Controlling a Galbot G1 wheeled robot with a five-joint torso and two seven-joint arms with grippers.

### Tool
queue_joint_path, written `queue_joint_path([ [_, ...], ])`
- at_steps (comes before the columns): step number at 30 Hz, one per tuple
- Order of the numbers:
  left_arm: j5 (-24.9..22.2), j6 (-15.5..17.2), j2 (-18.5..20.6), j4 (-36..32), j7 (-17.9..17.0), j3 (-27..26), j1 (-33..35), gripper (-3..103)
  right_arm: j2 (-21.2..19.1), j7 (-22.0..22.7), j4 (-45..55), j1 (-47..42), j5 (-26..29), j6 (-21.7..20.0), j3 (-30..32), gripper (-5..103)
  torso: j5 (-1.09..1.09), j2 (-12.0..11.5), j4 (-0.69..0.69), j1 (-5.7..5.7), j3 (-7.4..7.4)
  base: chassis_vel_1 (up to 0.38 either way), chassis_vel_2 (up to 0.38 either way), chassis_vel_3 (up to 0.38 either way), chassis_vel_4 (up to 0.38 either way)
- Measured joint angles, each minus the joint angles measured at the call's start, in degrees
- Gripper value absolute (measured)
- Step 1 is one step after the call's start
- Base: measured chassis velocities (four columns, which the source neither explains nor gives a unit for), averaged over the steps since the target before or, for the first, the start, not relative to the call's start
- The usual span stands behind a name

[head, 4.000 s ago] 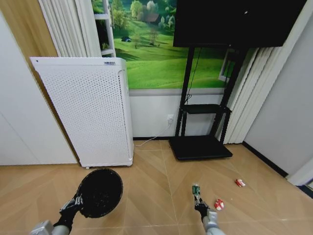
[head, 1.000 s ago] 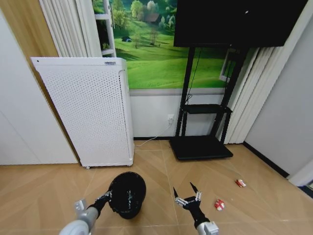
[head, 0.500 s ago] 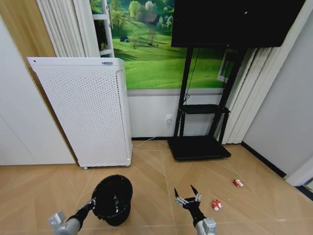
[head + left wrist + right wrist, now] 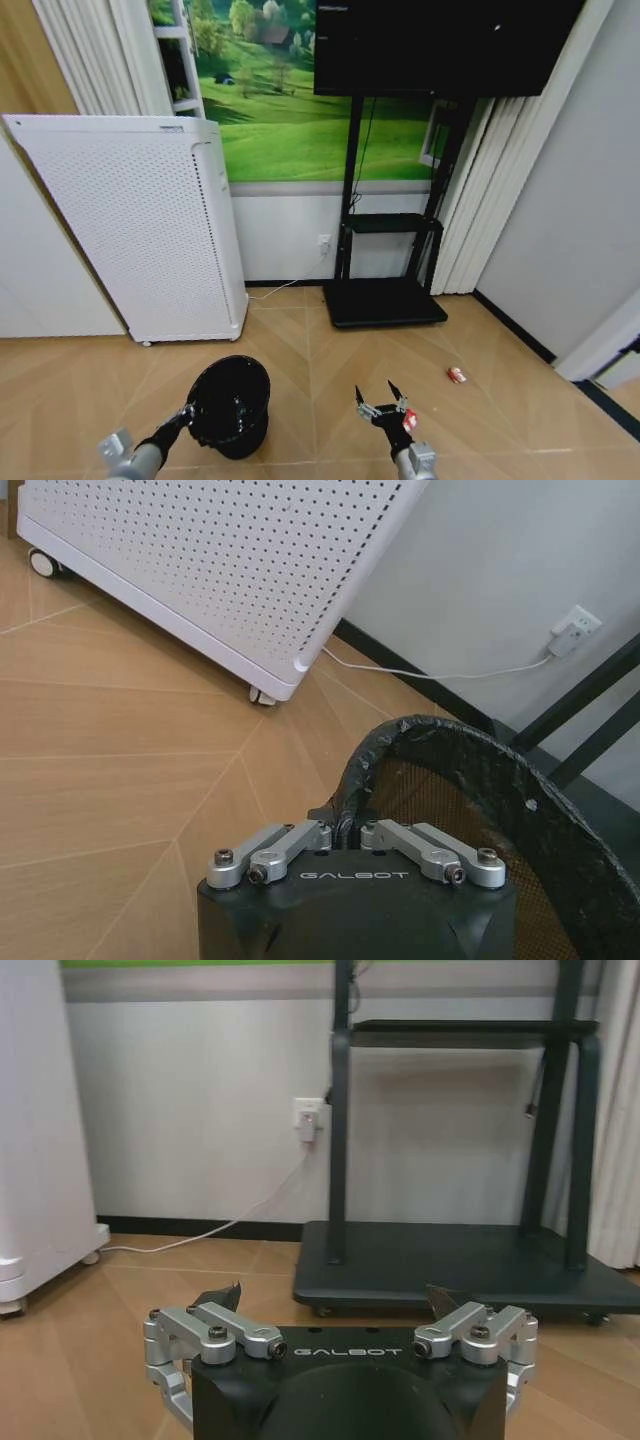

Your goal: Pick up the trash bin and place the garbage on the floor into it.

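Readable text: one brand word, seen twice.
"GALBOT" stood in pale letters on the black body just behind the left gripper (image 4: 345,832) fingers, and likewise behind the right gripper (image 4: 335,1305).

White perforated appliance (image 4: 140,230) standing against the wall; black TV stand (image 4: 385,300) sitting beside it, white cable (image 4: 430,672) trailing between.

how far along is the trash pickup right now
Done so far: the left gripper is shut on the rim of the small black mesh trash bin. In hand: nothing; the right gripper is open. Left: two red-and-white wrappers on the floor, one beside that gripper and another farther off.
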Motion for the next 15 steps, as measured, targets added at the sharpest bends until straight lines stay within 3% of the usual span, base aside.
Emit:
queue_joint_path([
  [2, -0.77, 0.0, 0.03, 0.52, -0.11, -0.7, -0.61, 7, 0.0, 0.51, -0.46, 0.65, 1.67, -0.69, 0.0, 103, -0.01, -0.01, -0.02, 0.0, 0.01, -0.257, -0.32, 0.248, 0.297],
  [3, -3.4, 0.23, 0.13, 1.54, -0.88, -2.05, -1.78, 7, 0.1, 1.66, -1.41, 2.09, 5.13, -2.3, 0.09, 97, -0.03, 0.0, -0.03, 0.0, 0.0, -0.246, -0.253, 0.248, 0.212],
  [4, -3.4, 0.23, 0.13, 1.54, -0.88, -2.05, -1.78, 7, 0.1, 1.66, -1.41, 2.09, 5.13, -2.3, 0.09, 97, -0.03, 0.0, -0.03, 0.0, 0.0, -0.246, -0.253, 0.248, 0.212],
  [6, -6.86, 0.87, 1.21, 4.65, -1.09, -6.27, -3.51, 7, 0.02, 4.8, -4.75, 5.79, 13.2, -6.71, 0.5, 94, -0.02, 0.0, -0.03, 0.0, 0.0, -0.053, -0.111, 0.081, 0.131],
  [15, -8.95, 1.15, 3.53, 9.17, 2.97, -11.95, -2.8, 7, 0.97, 10.16, -15.4, 13.17, 17.72, -12.58, -0.92, 91, -0.05, -0.01, 0.0, 0.01, 0.0, 0.039, 0.037, -0.042, -0.039],
])
